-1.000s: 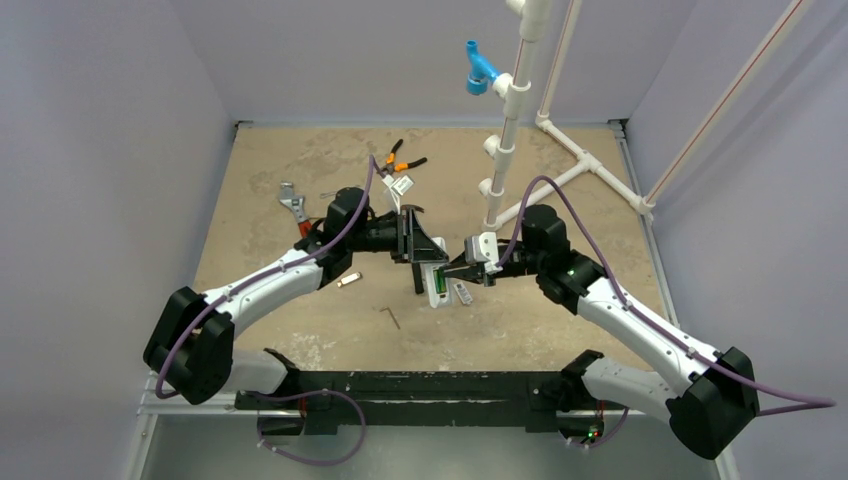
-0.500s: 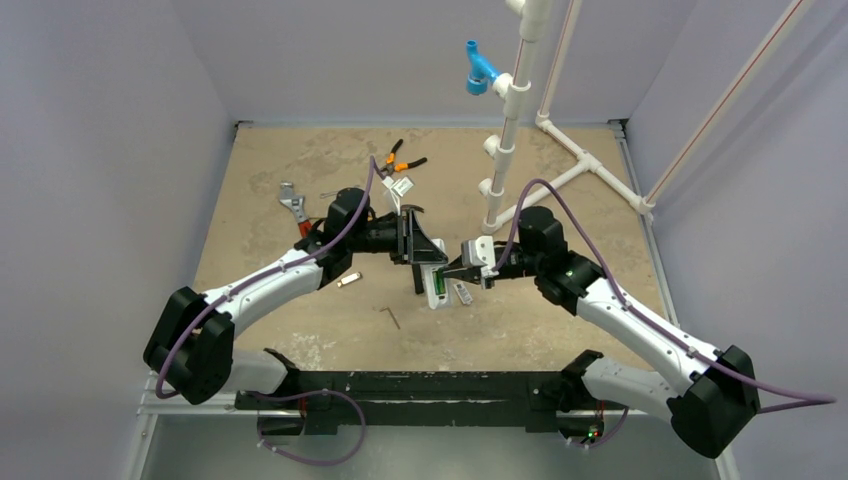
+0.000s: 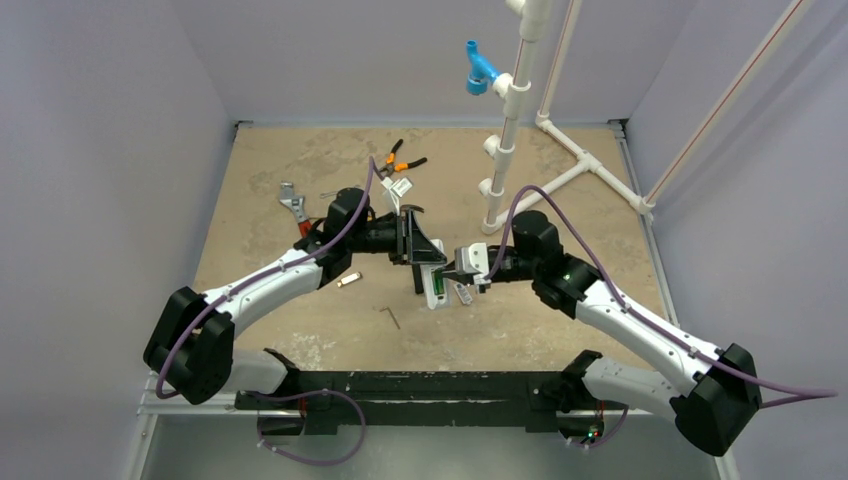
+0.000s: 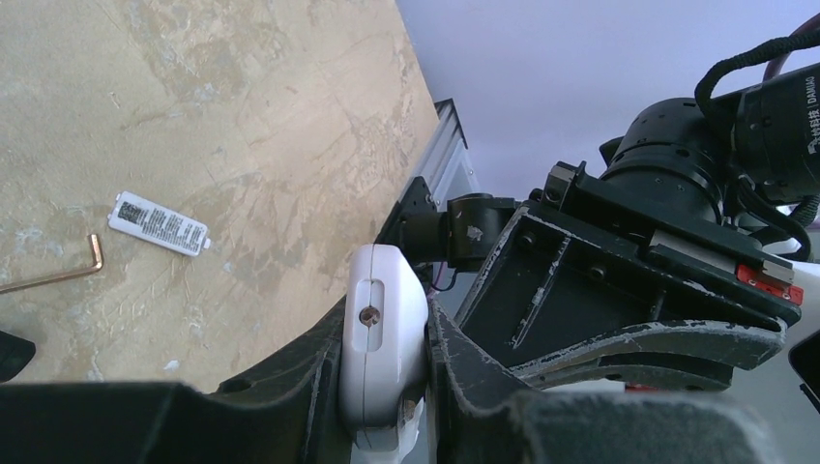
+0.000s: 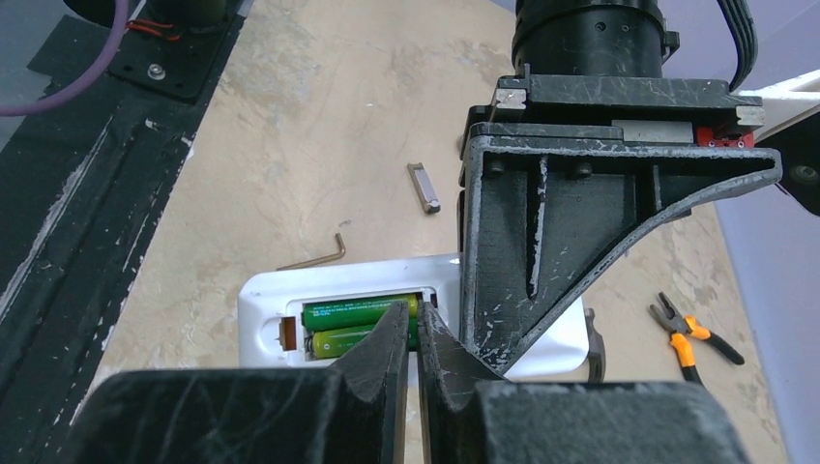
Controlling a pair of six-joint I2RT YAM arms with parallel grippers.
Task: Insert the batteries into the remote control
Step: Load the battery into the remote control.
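The white remote control (image 5: 271,290) is back side up with its compartment open. Two green batteries (image 5: 353,314) sit side by side inside it. My left gripper (image 4: 382,333) is shut on the remote's edge (image 4: 382,290) and holds it above the table; it shows in the top view (image 3: 420,265) too. My right gripper (image 5: 416,324) is shut and empty. Its tips stand over the batteries' right ends, and I cannot tell whether they touch. In the top view the right gripper (image 3: 458,275) is right beside the remote (image 3: 436,288).
The labelled battery cover (image 4: 158,223) lies loose below the remote. A bent hex key (image 3: 392,317) and a small silver piece (image 3: 348,280) lie near the front. Orange-handled pliers (image 3: 405,160), a wrench (image 3: 292,203) and a white pipe frame (image 3: 505,150) stand farther back.
My right gripper has moved a little to the left, closer over the remote's open compartment. The left gripper and the remote have stayed still.
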